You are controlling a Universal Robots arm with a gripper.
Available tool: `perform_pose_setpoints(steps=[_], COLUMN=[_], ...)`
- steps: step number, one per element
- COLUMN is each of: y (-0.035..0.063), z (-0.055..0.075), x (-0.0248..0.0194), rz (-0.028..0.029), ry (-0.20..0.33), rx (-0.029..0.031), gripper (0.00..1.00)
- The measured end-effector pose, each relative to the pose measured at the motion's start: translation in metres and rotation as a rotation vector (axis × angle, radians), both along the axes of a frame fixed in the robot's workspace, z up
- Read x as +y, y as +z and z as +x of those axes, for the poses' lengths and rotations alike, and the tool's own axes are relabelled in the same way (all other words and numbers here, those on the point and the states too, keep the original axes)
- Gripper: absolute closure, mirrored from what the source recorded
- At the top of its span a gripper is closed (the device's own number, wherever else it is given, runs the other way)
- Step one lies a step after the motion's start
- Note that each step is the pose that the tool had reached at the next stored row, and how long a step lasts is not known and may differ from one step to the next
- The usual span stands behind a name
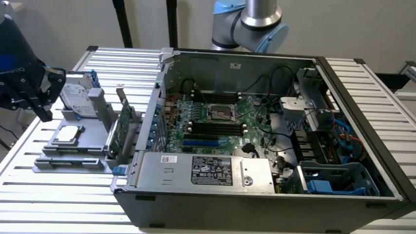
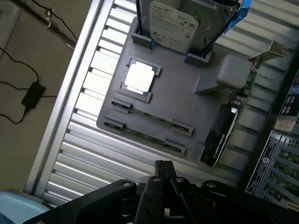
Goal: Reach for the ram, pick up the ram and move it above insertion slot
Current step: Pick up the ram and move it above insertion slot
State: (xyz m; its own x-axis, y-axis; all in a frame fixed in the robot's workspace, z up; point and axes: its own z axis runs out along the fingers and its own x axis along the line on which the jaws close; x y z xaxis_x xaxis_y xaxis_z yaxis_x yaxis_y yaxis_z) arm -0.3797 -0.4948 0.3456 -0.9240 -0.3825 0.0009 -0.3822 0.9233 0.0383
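Note:
Two ram sticks stand on edge in clips at the front of a grey holder (image 2: 187, 88): one ram (image 2: 152, 116) nearer the holder's middle, a second ram (image 2: 145, 136) along its front edge. In the exterior view the ram (image 1: 70, 159) is a thin strip low on the holder (image 1: 97, 127). My gripper (image 2: 164, 165) hangs above the ribbed table just off the holder's front edge, fingertips pressed together, holding nothing. In the exterior view my gripper (image 1: 44, 113) is at the far left, above and beside the holder. The black memory slots (image 1: 215, 127) lie on the motherboard inside the open computer case (image 1: 260, 195).
The holder also carries a silver hard drive (image 2: 175, 23), a square processor chip (image 2: 139, 77) and a wide green expansion card (image 1: 123, 127) with a metal bracket. The case's steel wall (image 1: 153, 122) rises right beside the holder. A cable and adapter (image 2: 32, 93) lie on the floor.

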Motion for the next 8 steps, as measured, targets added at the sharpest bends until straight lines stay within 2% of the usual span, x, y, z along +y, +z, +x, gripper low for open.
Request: perform_pose_setpoints(steps=[8], y=[0.0], z=[0.0], x=[0.0], rz=[0.0], ry=[0.144], rx=[0.0], gripper=[0.89])
